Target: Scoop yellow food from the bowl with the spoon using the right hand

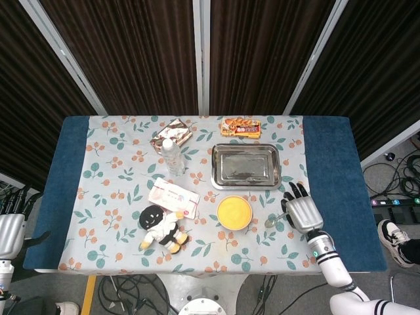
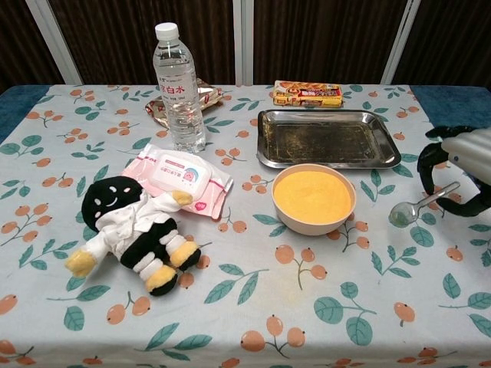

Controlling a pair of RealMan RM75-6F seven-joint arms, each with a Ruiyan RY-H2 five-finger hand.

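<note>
Dark curtains hang behind your table [image 1: 328,170], which is spread with a cloth printed in leaves and orange berries. Your right hand [image 2: 462,165] has its fingers curled around the handle of the spoon [image 2: 418,205], held off the cloth with its tip tilted down, just right of the bowl [image 2: 314,199]. The bowl sits in front of the steel tray [image 2: 326,139], full of smooth yellow food. So the pickup looks done; you have yet to carry the spoon over the rim, dip it and lift a load (the spoon looks empty). Your left hand [image 1: 10,226] hangs off the table's left edge, holding nothing, fingers seemingly apart. As for writing, the water bottle [image 2: 178,88] carries red characters, "白水" among them; print on the pink wipes pack [image 2: 179,175] and snack box [image 2: 308,93] is too small to read
</note>
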